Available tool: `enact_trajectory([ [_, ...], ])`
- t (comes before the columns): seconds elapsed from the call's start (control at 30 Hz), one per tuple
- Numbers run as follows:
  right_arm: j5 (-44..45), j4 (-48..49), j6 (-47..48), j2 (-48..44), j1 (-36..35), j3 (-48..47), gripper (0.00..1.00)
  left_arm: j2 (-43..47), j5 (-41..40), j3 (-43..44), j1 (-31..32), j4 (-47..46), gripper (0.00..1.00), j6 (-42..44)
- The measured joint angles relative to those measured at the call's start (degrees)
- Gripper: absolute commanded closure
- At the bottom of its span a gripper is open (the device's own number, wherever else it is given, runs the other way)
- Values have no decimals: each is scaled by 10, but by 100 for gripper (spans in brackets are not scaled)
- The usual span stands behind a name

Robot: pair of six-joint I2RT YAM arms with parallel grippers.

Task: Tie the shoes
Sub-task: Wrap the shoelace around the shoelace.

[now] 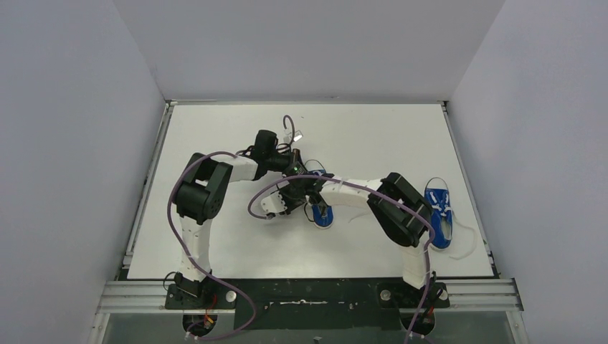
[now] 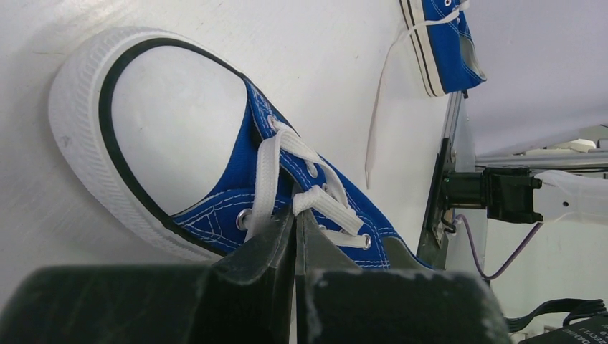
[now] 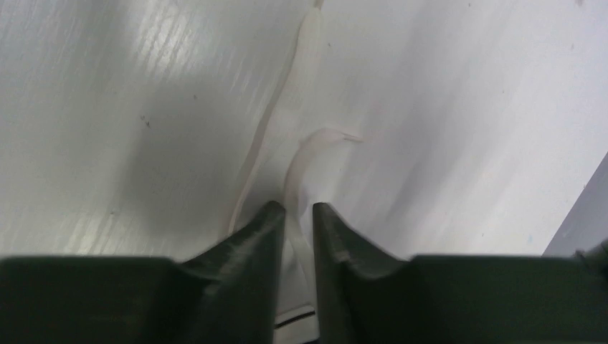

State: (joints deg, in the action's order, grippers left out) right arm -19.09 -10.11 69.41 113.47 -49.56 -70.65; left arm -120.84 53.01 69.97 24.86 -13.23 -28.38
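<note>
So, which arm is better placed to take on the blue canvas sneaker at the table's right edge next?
Right. That blue canvas sneaker lies beside the right arm's elbow; the shut left gripper is farther off, at the middle blue sneaker.

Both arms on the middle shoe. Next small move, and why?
Probably draw the right gripper slightly away from the shoe to take up slack: the lace in its jaws lies loose and curled on the table, while the left gripper is shut at the shoe.
</note>
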Motion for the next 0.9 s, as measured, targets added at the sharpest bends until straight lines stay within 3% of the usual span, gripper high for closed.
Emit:
enact_trajectory([
  [0.07, -1, 0, 3, 6, 0, -4, 100, 0, 0, -2, 0, -4, 100, -1],
  [0.23, -11, -3, -16, 5, 0, -4, 100, 0, 3, -6, -1, -7, 100, -2],
  [0.37, -24, -1, -108, -11, 1, 2, 100, 0, 5, -6, -2, -6, 100, -5],
  [0.7, 10, 40, -544, -241, 9, 100, 100, 49, -3, -45, -4, -5, 100, -54],
  [0.8, 55, -7, -708, -300, 21, 101, 100, 61, -9, -51, -2, -7, 100, -72],
  [0.9, 88, -118, -849, -311, 53, 64, 100, 68, -17, -59, -1, -11, 100, -93],
])
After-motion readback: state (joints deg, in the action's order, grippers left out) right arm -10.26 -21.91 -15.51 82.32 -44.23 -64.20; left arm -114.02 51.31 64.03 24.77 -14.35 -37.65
